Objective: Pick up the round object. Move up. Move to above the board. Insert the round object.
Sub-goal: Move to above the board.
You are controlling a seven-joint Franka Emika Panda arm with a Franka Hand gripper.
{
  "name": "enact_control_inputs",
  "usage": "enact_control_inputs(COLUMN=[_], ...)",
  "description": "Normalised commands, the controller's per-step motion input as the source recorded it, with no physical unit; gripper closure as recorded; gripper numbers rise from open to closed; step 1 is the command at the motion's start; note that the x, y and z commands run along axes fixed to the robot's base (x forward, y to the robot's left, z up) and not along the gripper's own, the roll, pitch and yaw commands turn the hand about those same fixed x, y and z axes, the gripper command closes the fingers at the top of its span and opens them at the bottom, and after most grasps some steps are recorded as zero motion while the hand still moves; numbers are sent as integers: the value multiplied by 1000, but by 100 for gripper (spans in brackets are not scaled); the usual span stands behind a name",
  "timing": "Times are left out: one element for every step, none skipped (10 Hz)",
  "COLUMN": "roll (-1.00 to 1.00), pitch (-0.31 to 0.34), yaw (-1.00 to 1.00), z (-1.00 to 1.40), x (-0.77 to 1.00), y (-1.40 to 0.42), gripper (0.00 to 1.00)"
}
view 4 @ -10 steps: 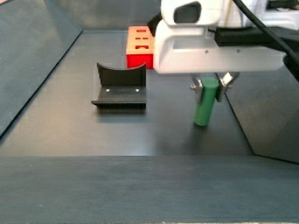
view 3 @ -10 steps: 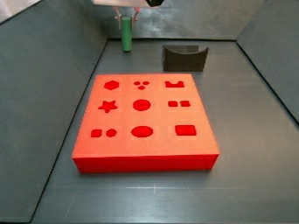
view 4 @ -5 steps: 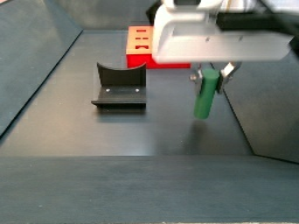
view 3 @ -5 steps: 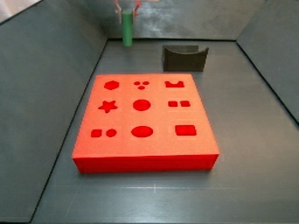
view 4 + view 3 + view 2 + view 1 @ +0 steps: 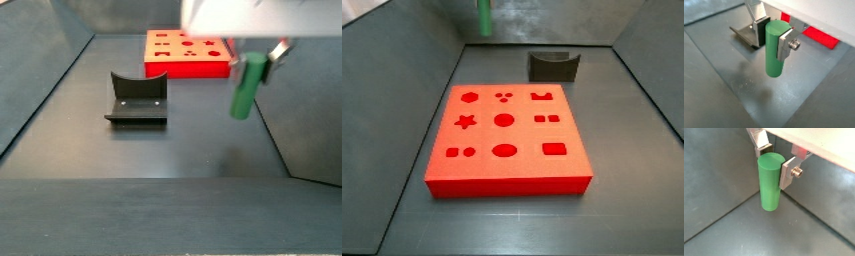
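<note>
The green peg hangs upright, clamped between my gripper's silver fingers in both wrist views, well clear of the floor. It also shows in a wrist view and in both side views, near the back wall. The gripper is mostly cut off at the frame top in a side view. The red board with shaped holes lies flat on the floor, away from the peg. Its far edge shows in a side view and a wrist view.
A dark grey notched block stands near the back wall, beside the board; it also shows in a side view and behind the peg in a wrist view. Grey walls enclose the floor on all sides.
The gripper has risen with the green peg shut in it; the peg left the floor and now hangs higher. The board and grey block have not moved.
</note>
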Motion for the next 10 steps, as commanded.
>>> enact_control_inputs(roll=[-43, -54, -53, -43, -29, -19, -18, -17, -18, -19], pitch=[-185, -79, -23, 5, 19, 37, 47, 68, 77, 84], yaw=[82, 38, 11, -8, -21, -32, -35, -35, -33, -31], z=[1000, 1000, 1000, 1000, 1000, 1000, 914, 630, 515, 396], x=[-249, -228, -208, -193, -180, -155, -125, -51, -30, -15], y=[102, 98, 94, 89, 87, 85, 74, 53, 46, 41], gripper=[100, 100, 100, 100, 100, 100, 100, 100, 100, 100])
